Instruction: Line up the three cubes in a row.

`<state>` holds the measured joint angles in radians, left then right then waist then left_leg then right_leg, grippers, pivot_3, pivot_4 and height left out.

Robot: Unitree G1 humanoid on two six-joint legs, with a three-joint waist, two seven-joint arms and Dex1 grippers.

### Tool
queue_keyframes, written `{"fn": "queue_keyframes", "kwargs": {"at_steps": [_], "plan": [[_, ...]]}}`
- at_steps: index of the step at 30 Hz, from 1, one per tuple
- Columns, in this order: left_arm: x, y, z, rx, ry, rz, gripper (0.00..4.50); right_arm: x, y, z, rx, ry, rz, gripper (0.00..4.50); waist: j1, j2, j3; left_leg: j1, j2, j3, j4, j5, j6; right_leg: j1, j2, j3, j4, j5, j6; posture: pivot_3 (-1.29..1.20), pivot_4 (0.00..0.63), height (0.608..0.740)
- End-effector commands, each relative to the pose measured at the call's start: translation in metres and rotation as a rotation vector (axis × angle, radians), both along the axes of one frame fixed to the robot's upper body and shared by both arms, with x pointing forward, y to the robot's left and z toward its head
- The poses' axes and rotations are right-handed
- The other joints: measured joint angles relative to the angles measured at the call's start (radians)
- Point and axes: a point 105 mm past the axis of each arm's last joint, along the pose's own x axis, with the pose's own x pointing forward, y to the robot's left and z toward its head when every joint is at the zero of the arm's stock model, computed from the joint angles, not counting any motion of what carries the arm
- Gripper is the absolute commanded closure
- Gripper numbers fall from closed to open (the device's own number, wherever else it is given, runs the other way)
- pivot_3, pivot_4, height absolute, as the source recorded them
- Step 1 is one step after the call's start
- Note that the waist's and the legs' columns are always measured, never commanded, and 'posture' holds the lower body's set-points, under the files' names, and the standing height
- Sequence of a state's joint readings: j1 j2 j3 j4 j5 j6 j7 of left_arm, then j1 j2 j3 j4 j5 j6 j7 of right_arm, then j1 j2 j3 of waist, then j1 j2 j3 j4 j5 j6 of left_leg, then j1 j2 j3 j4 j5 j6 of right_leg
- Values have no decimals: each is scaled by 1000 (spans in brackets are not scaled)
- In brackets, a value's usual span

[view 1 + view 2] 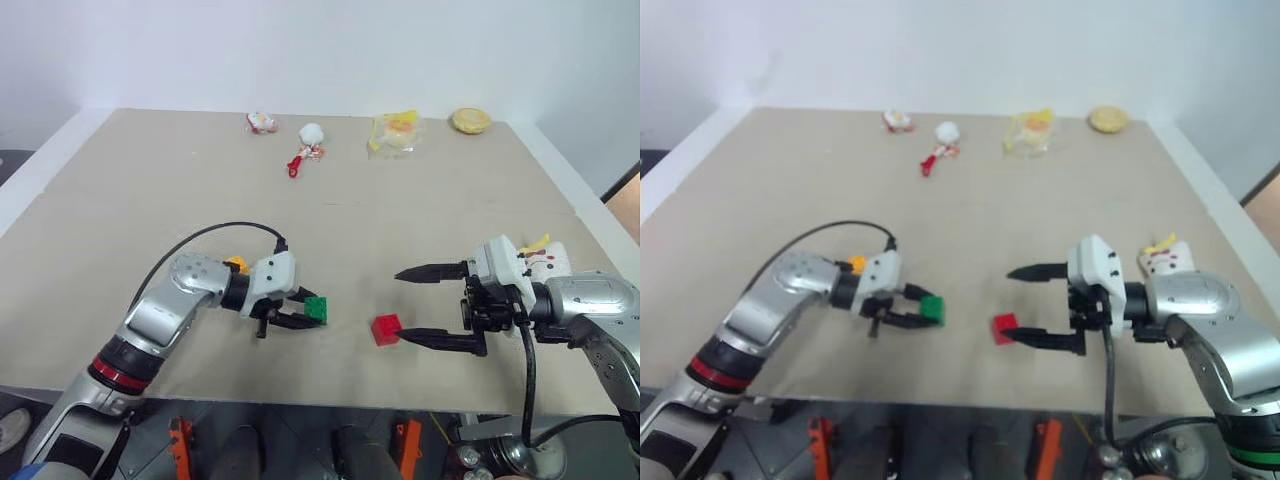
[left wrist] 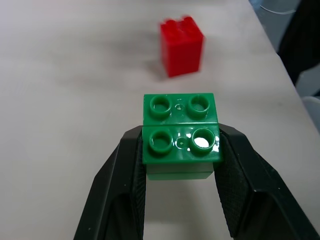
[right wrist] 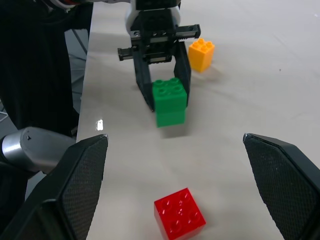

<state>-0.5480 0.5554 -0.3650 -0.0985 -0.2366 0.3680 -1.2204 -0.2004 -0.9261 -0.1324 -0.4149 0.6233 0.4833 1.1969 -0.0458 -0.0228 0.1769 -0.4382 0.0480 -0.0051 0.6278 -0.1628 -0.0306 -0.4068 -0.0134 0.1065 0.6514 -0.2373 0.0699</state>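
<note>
My left gripper (image 1: 305, 312) is shut on the green cube (image 1: 316, 308), with a finger pressed against each side (image 2: 180, 135). I cannot tell whether the cube rests on the table or hangs just above it. The yellow-orange cube (image 1: 236, 265) stands on the table behind the left wrist, also in the right wrist view (image 3: 201, 54). The red cube (image 1: 386, 329) sits on the table to the right of the green one, a short gap between them. My right gripper (image 1: 399, 305) is open, pointing left. Its lower finger ends close beside the red cube (image 3: 179, 216) and holds nothing.
A white-and-red plush chicken (image 1: 545, 258) lies behind my right wrist. Along the table's far edge sit a small red-white toy (image 1: 262, 123), a white-and-red object (image 1: 308, 145), a yellow packet (image 1: 394, 132) and a round yellow item (image 1: 470, 121). The table's front edge (image 1: 330, 395) is close.
</note>
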Motion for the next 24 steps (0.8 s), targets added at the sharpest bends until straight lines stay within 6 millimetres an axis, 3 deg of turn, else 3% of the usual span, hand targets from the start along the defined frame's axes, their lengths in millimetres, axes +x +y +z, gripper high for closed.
{"fn": "queue_keyframes", "kwargs": {"at_steps": [1, 14, 21, 23, 24], "plan": [[-4, -9, 0, 0, -30, -21, 3184, -3, 0, 8, -26, -54, 9, 0, 0, 0, 0, 0, 0, 0, 0, 0, 0, 0, 0, 0, 0, 0, 0, 0, 150, 738], [-5, -17, -20, 35, 31, -7, 3184, -1, -3, 6, -22, -47, -17, 0, 0, 0, 0, 0, 0, -1, -1, 0, 0, 0, 0, 0, 0, 0, 0, 0, 150, 738], [-4, -19, -19, 35, 45, 3, 3184, 0, -5, 6, -30, -48, -26, 0, 0, 0, 0, 0, 0, -1, -1, 0, 0, 0, 0, 0, 0, 0, 0, 0, 150, 738], [-4, -19, -20, 37, 46, 4, 2174, 1, -5, 6, -31, -49, -27, 0, 0, 0, 0, 0, 0, -1, -1, 0, 0, 0, 0, 0, 0, 0, 0, 0, 150, 738], [-4, -19, -20, 37, 46, 4, 1914, 1, -5, 6, -31, -50, -27, 0, 0, 0, 0, 0, 0, -1, -1, 0, 0, 0, 0, 0, 0, 0, 0, 0, 150, 738]]}}
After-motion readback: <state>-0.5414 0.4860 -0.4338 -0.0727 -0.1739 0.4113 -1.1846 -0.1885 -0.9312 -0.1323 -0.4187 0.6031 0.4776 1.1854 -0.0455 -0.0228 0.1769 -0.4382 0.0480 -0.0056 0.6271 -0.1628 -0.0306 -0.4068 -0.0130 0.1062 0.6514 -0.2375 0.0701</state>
